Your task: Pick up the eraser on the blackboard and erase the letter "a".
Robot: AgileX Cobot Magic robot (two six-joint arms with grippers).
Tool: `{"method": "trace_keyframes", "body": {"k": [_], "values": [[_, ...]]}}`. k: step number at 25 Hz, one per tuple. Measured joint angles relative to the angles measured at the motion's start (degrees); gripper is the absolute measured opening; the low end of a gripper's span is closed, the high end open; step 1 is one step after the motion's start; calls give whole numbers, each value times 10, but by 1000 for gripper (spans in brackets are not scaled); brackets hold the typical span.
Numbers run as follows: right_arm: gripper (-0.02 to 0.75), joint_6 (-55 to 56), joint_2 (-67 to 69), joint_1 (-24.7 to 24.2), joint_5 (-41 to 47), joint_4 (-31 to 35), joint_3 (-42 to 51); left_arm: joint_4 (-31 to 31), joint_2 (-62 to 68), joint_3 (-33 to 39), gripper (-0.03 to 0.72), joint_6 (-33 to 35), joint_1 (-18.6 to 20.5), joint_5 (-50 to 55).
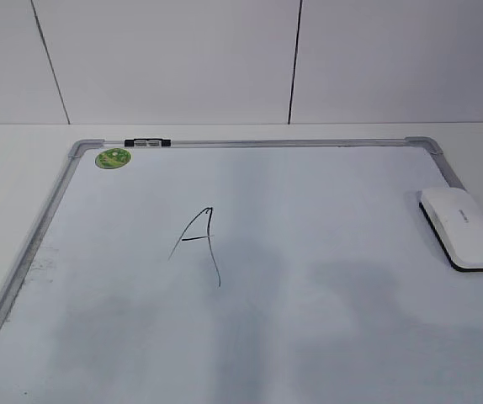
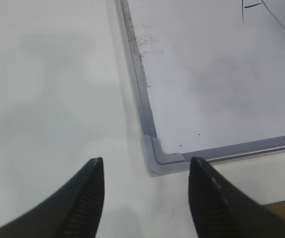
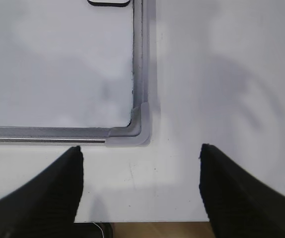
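Right, step: not started, eraser (image 1: 463, 227) lying untouched at the blackboard's (image 1: 250, 144) right edge | both my grippers, left (image 2: 145, 198) and right (image 3: 140, 191), spread wide, holding nothing | letter (image 1: 198, 244) mid-board | next: right reaches for eraser

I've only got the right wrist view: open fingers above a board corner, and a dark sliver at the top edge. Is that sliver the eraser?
Observer: Yes. The eraser lies flat at the right edge of the blackboard, white side up, partly over the frame.
Operator: Where is the letter from there?
Observer: The letter sits left of the board's middle, well apart from the eraser. It is the only letter that the exterior view shows.
Operator: Is the left arm in the way?
Observer: No. The left gripper hangs over the board's near left corner, fingers open and empty.
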Motion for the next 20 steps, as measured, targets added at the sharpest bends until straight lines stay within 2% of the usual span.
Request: {"method": "trace_keyframes", "body": {"k": [9,20], "values": [[579,0,-22,0,-1,-1,0,0,-14,0,412,0,0,0],[579,0,-200,0,1,-1,0,0,-169,0,412,0,0,2]]}}
